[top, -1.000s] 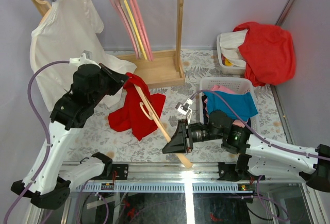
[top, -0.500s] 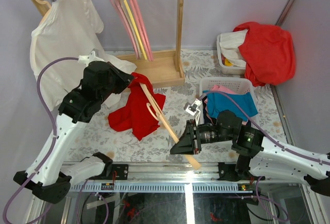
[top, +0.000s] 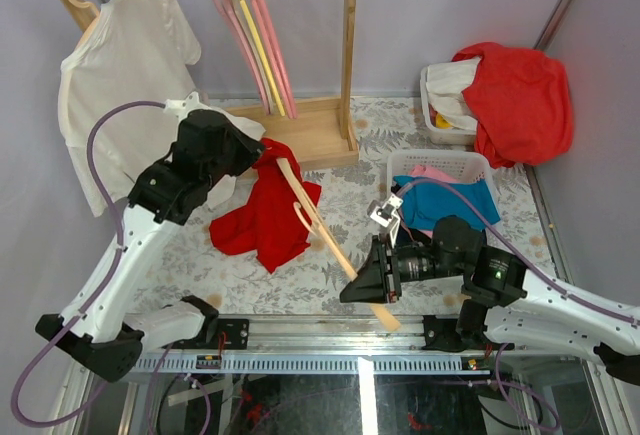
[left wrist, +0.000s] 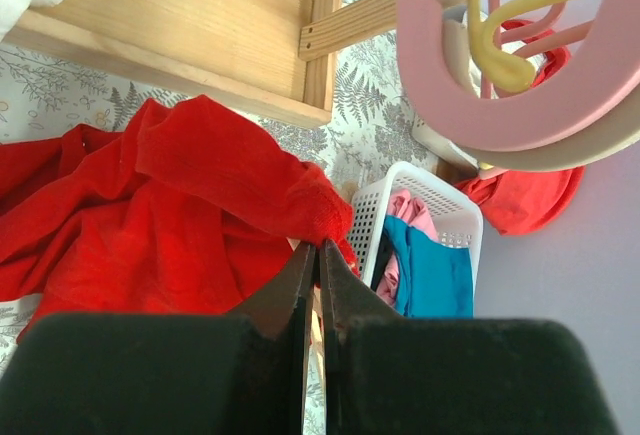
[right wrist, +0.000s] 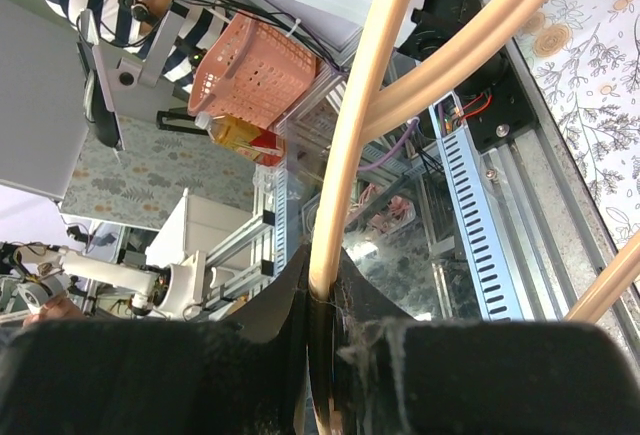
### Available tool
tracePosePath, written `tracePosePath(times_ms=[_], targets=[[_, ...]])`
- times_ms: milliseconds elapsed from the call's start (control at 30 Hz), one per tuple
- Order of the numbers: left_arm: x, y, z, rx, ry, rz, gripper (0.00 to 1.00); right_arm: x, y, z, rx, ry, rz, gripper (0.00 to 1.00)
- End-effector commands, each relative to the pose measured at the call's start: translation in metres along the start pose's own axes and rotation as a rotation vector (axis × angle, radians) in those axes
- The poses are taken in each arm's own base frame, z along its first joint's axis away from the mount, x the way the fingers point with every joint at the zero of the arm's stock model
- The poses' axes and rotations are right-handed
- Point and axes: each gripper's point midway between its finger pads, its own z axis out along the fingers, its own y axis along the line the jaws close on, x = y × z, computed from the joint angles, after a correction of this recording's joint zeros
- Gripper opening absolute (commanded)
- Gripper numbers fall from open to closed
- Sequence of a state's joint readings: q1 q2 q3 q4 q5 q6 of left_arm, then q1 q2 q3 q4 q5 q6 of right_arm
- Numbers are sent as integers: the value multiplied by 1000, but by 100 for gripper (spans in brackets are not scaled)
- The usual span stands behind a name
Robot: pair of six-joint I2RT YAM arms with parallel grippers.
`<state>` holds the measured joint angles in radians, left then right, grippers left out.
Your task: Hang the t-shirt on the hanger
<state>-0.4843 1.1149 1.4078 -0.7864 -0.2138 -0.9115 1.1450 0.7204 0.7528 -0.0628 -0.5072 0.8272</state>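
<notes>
Near the middle of the patterned surface (top: pixel 358 180), just in front of the wooden rack's base (top: pixel 305 135), the t-shirt (top: pixel 262 217) is lying crumpled, with its upper edge being held up off the surface. Your left claw (top: pixel 262 158) is pinching that raised edge, and the left wrist view is showing its fingers pressed together on the red cloth. The hanger (top: pixel 322 227) is slanting across the shirt's right side. Its rounded hook is lying over the cloth, its upper tip is reaching close to the left claw, and its lower end is pointing toward the near edge. Your right claw (top: pixel 367 290) is clamping the hanger low on that arm, fingers closed on the pale wood. Beside the right arm, a white basket (top: pixel 440 165) is holding blue and pink cloth. Behind it, a red-orange garment (top: pixel 520 95) is draping over a second bin. On the rack's rail, pink hangers (top: pixel 240 25) and a yellow hanger (top: pixel 258 50) are hanging, and a white t-shirt (top: pixel 120 65) is hanging at the left end.
</notes>
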Motion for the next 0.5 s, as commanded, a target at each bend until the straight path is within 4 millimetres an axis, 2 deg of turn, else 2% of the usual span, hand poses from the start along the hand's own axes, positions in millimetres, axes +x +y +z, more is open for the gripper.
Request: tracePosePath(times_ms=[0, 133, 200, 367, 433, 467], targets=[[-26, -28, -7, 76, -84, 21, 0, -27, 13, 3, -23, -88, -48, 0], [-40, -36, -11, 54, -106, 65, 0, -35, 7, 10, 0, -117, -44, 0], [-50, -42, -19, 53, -124, 82, 0, -43, 8, 14, 5, -129, -55, 0], [-91, -67, -63, 94, -221, 101, 0, -74, 28, 34, -31, -135, -112, 0], [-101, -76, -73, 93, -230, 119, 0, -91, 38, 43, -46, -148, -149, 0], [-110, -82, -86, 112, -249, 119, 0, -102, 50, 44, -68, -162, -172, 0]])
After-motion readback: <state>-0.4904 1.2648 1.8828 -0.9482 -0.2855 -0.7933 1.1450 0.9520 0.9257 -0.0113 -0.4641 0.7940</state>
